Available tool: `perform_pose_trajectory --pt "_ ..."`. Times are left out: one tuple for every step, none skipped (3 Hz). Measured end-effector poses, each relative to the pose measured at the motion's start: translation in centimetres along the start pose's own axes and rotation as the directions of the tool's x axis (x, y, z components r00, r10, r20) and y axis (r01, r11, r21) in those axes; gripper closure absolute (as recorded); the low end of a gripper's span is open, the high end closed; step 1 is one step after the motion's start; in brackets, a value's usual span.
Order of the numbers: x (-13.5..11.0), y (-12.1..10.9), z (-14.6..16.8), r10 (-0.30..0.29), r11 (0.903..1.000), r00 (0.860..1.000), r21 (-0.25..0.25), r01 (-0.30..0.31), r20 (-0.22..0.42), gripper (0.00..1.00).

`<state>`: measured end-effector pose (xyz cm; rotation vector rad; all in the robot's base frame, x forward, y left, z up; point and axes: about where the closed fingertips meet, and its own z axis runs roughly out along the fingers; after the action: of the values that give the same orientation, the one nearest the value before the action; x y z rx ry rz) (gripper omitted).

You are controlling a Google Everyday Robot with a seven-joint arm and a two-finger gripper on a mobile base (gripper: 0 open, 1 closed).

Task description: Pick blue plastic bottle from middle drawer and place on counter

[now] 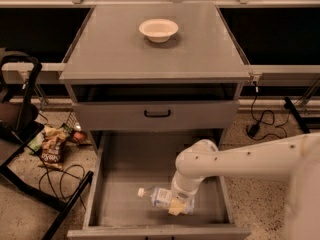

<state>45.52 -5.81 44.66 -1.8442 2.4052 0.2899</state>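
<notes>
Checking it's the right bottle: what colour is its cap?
White cap, camera view; gripper is at the bottle in the drawer.

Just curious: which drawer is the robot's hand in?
The pulled-out drawer, below the black-handled drawer front; the hand is at the bottle inside.

Perhaps a lab: hand point(179, 207) in drawer point(131, 171), floor cables point(252, 129).

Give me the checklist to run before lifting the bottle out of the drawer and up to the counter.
1. Middle drawer pulled open: ok.
2. Blue plastic bottle held on its side just above the drawer floor: ok.
3. Gripper down at the bottle's body: ok.
4. Secure hold on the bottle: cannot tell.
5. Bare space on the counter in front of the white bowl: ok.
</notes>
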Motion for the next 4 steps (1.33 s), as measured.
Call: perform_pose_trajectory --pt "-0.8 1.8 -9.2 -0.060 0.9981 0.998 0.013 0.060 0.013 1.00" --pt "-3.6 0.2 -22.1 -0.084 0.9909 0.996 0.108 0.081 0.029 1.00" --pt "-5.3 -2.0 -29.8 -0.054 0.9885 0.998 0.143 0.048 0.038 1.00" --pt "-8.4 -6.4 -37.3 0.018 0.9787 0.994 0.201 -0.040 0.111 1.00"
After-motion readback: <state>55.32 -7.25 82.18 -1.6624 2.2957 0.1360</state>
